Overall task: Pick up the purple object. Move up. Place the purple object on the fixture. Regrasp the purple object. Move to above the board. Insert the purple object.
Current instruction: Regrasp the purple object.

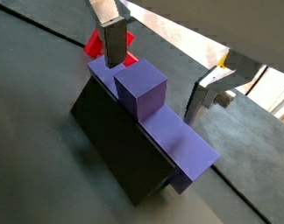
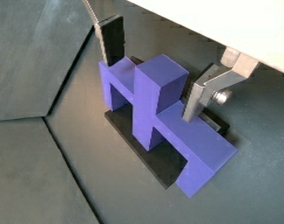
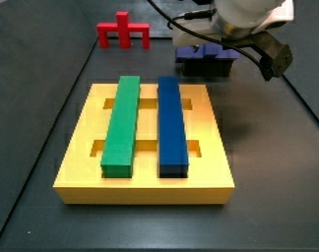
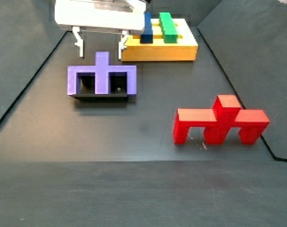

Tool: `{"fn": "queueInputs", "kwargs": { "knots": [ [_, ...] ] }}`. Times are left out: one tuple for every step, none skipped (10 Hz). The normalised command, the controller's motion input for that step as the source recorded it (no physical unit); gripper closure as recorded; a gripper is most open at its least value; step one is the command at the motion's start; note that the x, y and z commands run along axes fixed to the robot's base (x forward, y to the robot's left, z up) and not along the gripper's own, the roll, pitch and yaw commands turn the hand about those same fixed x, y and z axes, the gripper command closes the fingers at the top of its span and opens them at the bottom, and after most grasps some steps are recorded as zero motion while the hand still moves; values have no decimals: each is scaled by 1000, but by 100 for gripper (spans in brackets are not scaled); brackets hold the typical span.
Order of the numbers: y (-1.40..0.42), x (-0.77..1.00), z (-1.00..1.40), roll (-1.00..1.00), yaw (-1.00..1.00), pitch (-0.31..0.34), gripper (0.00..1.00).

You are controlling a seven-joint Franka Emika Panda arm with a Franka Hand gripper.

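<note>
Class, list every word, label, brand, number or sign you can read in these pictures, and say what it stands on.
None: no view shows readable text.
The purple object on the fixture, the gripper open above it, the red piece and the yellow board with its green bar and blue bar are all unmarked.

Robot lab bench: dark mat floor (image 4: pixel 63 177), black fixture (image 4: pixel 101 96), pincer (image 4: pixel 101 42) above.
</note>
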Motion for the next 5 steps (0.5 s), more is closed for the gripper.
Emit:
{"fn": "queueInputs", "kwargs": {
  "knots": [
    [0, 40, -223, 129, -86, 71, 0],
    [0, 54, -180, 120, -106, 103, 0],
    [20, 66, -77, 120, -154, 174, 0],
    [0, 66, -46, 100, -117, 163, 0],
    [0, 86, -3, 111, -103, 203, 0]
  ]
}}
